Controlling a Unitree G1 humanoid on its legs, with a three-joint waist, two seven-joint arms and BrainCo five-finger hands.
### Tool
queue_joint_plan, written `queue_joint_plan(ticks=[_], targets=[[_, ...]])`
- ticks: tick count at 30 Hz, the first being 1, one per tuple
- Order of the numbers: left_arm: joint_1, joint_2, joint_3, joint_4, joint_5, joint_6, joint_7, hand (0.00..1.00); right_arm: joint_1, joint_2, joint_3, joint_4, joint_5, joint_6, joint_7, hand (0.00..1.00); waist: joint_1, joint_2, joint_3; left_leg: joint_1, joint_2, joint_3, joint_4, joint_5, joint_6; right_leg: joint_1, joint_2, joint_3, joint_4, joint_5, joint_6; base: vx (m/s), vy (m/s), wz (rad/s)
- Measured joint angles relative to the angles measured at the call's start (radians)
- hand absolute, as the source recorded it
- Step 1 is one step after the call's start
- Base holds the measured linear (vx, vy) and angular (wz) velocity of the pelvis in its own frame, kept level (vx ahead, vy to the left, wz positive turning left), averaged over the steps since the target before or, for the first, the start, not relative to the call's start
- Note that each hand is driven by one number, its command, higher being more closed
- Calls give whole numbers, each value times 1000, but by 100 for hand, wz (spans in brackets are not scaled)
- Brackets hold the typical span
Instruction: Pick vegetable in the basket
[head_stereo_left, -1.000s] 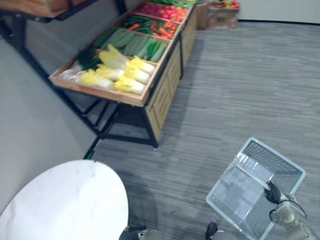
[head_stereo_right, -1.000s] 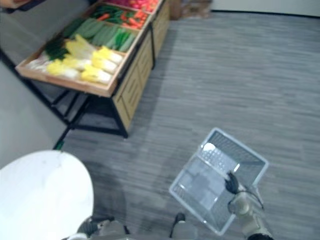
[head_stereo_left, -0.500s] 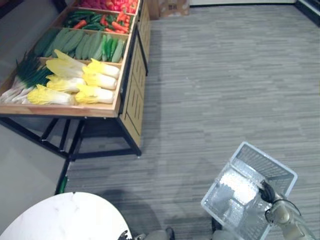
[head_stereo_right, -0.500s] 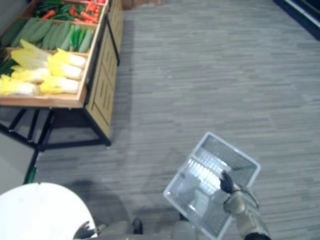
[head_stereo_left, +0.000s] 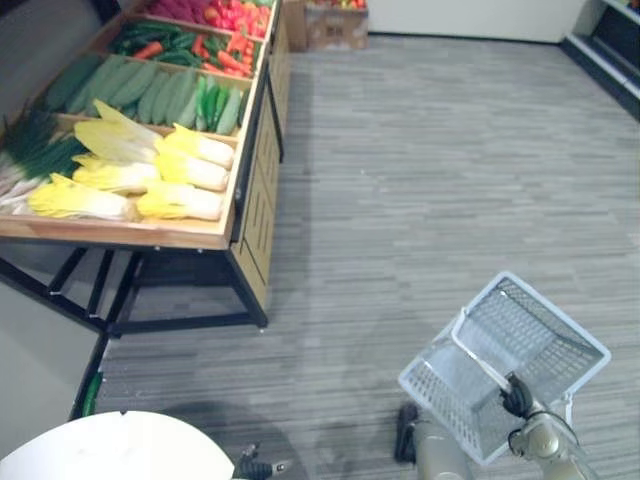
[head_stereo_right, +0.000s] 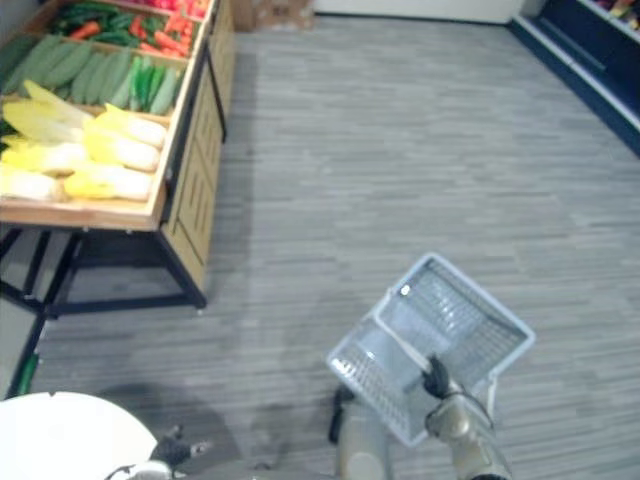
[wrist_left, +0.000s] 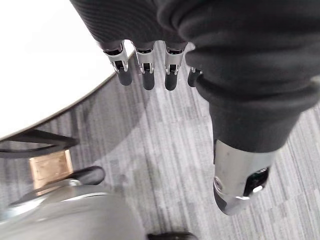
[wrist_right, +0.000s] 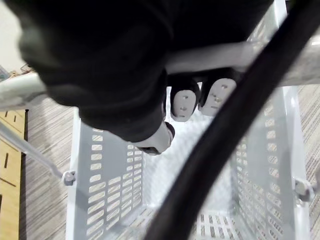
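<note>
Basket (head_stereo_right: 462, 312) in right hand (head_stereo_right: 435, 381), well apart from vegetables (head_stereo_right: 112, 150)

table (head_stereo_left: 130, 448) cut by bottom edge; basket handle (wrist_right: 200, 57) partly under right hand (wrist_right: 184, 104)

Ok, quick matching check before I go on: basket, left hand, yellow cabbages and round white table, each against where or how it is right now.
Things:
1. basket
2. left hand
3. yellow cabbages
4. round white table

States:
A. fingers straight, holding nothing
B. near the robot, on its left
C. empty, hanging from the right hand, whose fingers curl round the handle
D. lying in the nearest compartment of the wooden stand

Pairs: 1-C, 2-A, 3-D, 4-B.
</note>
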Motion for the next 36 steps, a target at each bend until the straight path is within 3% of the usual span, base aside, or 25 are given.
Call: queue_joint_plan(ticks=[2, 3, 4, 6, 7, 8, 10, 11, 12, 14, 15, 17, 18, 19, 22, 24, 25, 26, 28, 29, 30, 31, 34, 35, 36], targets=[[-4, 3, 2, -14, 2, -1, 9, 0, -4, 0, -18, -1, 0, 8, -3, 100, -8, -7, 7, 50, 10, -24, -16, -33, -55, -15, -18, 2, -60, 8, 5, 479, -236, 48], [-4, 1, 8, -13, 2, -1, 15, 0, -2, -4, -24, 0, 0, 10, -3, 100, -16, -3, 5, 84, 32, -42, -28, -59, -90, -23, -14, -1, -25, 83, -4, 542, -269, 48], [-7, -3, 10, -14, 2, -2, 15, 0, -2, -5, -28, 3, 0, 14, -3, 100, -24, 10, 3, 88, 52, -51, -24, -65, -101, -30, -2, -11, 5, 116, -19, 603, -296, 31], [-16, -18, 27, -4, 7, -8, 16, 0, -40, -2, -31, 11, 0, 17, -2, 100, -20, 48, -6, 43, 128, -61, 84, -28, -150, -63, 59, -44, 103, 77, -108, 612, -344, -5], [-18, -23, 35, 0, 10, -6, 16, 0, -47, -2, -31, 11, -1, 18, -2, 100, -17, 54, -6, 26, 140, -65, 122, -8, -162, -58, 71, -51, 120, 67, -127, 582, -363, -20], [-18, -33, 43, 15, 20, -6, 16, 0, -47, -2, -31, 11, -1, 17, 0, 100, -10, 58, -8, 1, 154, -86, 211, 54, -180, -42, 85, -65, 149, 44, -158, 586, -325, -9], [-14, -54, 60, 28, 24, -4, 16, 0, -37, -2, -32, 9, 3, 17, 0, 100, -6, 58, -8, -49, 150, -132, 365, 209, -213, 27, 93, -78, 147, -4, -165, 707, -316, 6], [-2, -62, 73, 25, 24, -3, 14, 0, -20, -6, -31, 5, 8, 17, 0, 100, -5, 59, -8, -97, 141, -156, 492, 365, -260, 86, 94, -80, 135, -43, -165, 672, -222, 16], [4, -60, 73, 26, 24, 0, 13, 0, -10, -10, -30, 0, 11, 18, -1, 100, 2, 51, -2, -165, 148, -161, 662, 424, -303, 153, 97, -74, 106, -73, -168, 525, -156, 11], [10, -58, 71, 25, 24, 0, 12, 0, -7, -10, -29, -3, 17, 18, -1, 100, 15, 66, -5, -257, 162, -120, 847, 348, -285, 231, 115, -59, 62, -101, -171, 458, -137, -10], [23, -59, 74, 20, 21, 0, 13, 0, -5, -11, -26, -3, 18, 22, -1, 100, 36, 55, 3, -349, 165, -67, 937, 239, -230, 318, 128, -40, 3, -116, -179, 410, -112, -25], [32, -66, 89, -7, 19, 0, 13, 0, -9, -22, -20, -3, 19, 24, -1, 100, 59, 58, 3, -448, 157, 4, 918, 136, -166, 384, 127, -16, -30, -113, -170, 324, -45, -33], [36, -68, 93, -8, 18, -1, 13, 0, -15, -26, -14, -3, 19, 24, -1, 100, 68, 58, 4, -478, 153, 30, 892, 114, -157, 403, 124, -8, -37, -118, -162, 483, 61, -64], [40, -70, 95, -17, 18, -1, 13, 0, -29, -28, -9, -3, 18, 24, -1, 100, 89, 57, 4, -533, 135, 92, 726, 94, -145, 445, 106, 16, -56, -129, -143, 345, 76, -56], [50, -75, 97, -15, 19, -1, 14, 0, -33, -31, -9, -3, 18, 24, -2, 100, 88, 62, 2, -545, 92, 110, 387, 123, -129, 493, 79, 33, -86, -159, -102, 327, 131, -35], [87, -93, 98, -13, 19, -1, 16, 0, -30, -45, 7, -3, 18, 24, -3, 100, 90, 101, -11, -532, 84, 72, 18, 242, -141, 554, 78, 50, -122, -199, -56, 486, 267, -39], [95, -96, 98, -12, 19, -1, 16, 0, -30, -50, 13, -1, 18, 25, -3, 100, 90, 110, -11, -536, 88, 56, 3, 271, -139, 567, 80, 56, -121, -217, -38, 591, 367, -25], [102, -95, 100, -13, 19, -1, 17, 0, -29, -49, 34, 5, 17, 30, -3, 100, 99, 116, -17, -537, 75, 60, 50, 348, -122, 592, 65, 63, -117, -232, -23, 553, 344, -18], [101, -89, 102, -18, 22, -5, 21, 0, -31, -48, 71, 6, 17, 29, -3, 100, 118, 82, -13, -565, 48, 76, 138, 343, -88, 600, 28, 68, -111, -223, -23, 445, 241, -15], [96, -86, 110, -16, 24, -5, 21, 0, -35, -48, 90, 6, 16, 28, -2, 100, 137, 68, -9, -570, 36, 94, 201, 308, -28, 609, 5, 72, -94, -209, -10, 450, 200, -5], [101, -85, 118, -10, 27, -4, 20, 0, -43, -48, 113, 6, 15, 28, 0, 100, 140, 55, -14, -556, 19, 114, 237, 278, -1, 609, -21, 90, -55, -192, 8, 539, 247, -4], [106, -85, 123, -6, 27, -4, 20, 0, -50, -48, 123, 6, 15, 27, 1, 100, 141, 50, -14, -539, 9, 120, 237, 265, 4, 603, -33, 107, -19, -184, 19, 428, 221, -3], [138, -77, 128, -4, 28, 1, 22, 0, -58, -32, 136, 6, 11, 1, -3, 100, 136, 18, -30, -416, -55, 138, 145, 210, 18, 440, -102, 184, 410, -106, 93, 369, 232, 0], [147, -65, 106, -4, 28, 3, 20, 0, -58, -26, 139, 9, -7, 2, -8, 100, 134, 2, -27, -347, -80, 137, 100, 190, 30, 339, -121, 225, 619, 63, 109, 377, 196, 14], [151, -55, 77, -4, 28, 8, 18, 0, -42, -19, 147, 10, -10, -2, -6, 100, 131, -5, -27, -279, -93, 121, 69, 177, 35, 247, -126, 255, 841, 169, 135, 392, 171, 26]])
